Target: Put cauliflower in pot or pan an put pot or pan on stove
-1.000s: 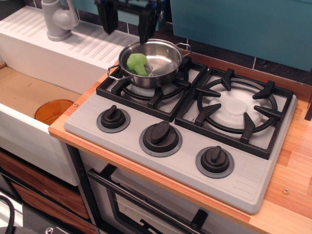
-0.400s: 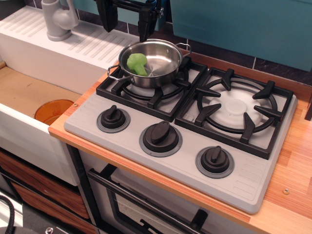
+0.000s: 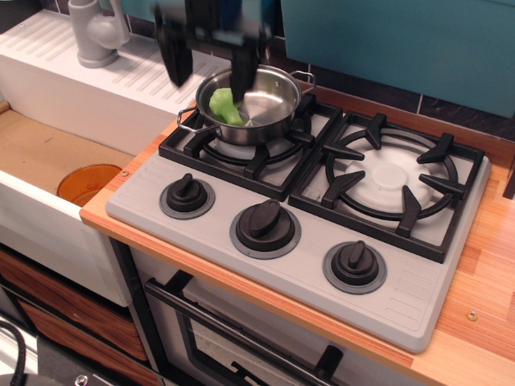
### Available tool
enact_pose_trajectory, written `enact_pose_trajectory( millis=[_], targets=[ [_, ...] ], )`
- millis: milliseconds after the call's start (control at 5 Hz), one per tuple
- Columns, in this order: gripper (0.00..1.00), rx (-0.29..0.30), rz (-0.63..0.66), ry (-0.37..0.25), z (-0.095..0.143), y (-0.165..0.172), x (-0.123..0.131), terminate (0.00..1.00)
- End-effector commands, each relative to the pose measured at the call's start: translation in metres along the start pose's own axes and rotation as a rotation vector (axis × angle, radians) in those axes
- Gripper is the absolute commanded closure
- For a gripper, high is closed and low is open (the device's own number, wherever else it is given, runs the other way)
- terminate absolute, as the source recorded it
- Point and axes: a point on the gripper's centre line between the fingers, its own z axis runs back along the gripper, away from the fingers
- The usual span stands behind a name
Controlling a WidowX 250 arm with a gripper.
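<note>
The cauliflower (image 3: 224,106) lies inside the pan (image 3: 253,103), towards the nine o'clock side of its bowl, and the pan stands on the left burner grate (image 3: 241,153) of the stove (image 3: 306,209), at about eleven o'clock on the cooktop. Judged from this layout, both parts of the task look done: vegetable in the pan, pan on the burner. The pan seems to sit level on the grate, its loop handles at roughly two and eight o'clock.

The gripper (image 3: 211,68) hangs over the pan's nine o'clock rim with its fingers spread wide and nothing between them; one finger (image 3: 173,56) is outside the pan, the other dips in front of the bowl just beside the cauliflower. The blur makes it impossible to say whether that inner finger touches the vegetable or the steel.

What remains, as a judgement, is only for the arm to clear away without knocking the pan. The right burner (image 3: 392,181) and the three knobs (image 3: 265,221) at six o'clock play no part
</note>
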Motion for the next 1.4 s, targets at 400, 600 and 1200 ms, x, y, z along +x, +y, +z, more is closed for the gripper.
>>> enact_pose_trajectory(
  millis=[400,600,1200],
  targets=[
    [0.0,0.018,0.051,-0.114,0.021,-0.035,0.011,0.0],
    [0.0,0.016,0.059,-0.126,0.02,-0.047,0.019,0.0],
    [0.0,-0.068,0.054,-0.182,-0.024,-0.066,0.048,0.0]
  ],
)
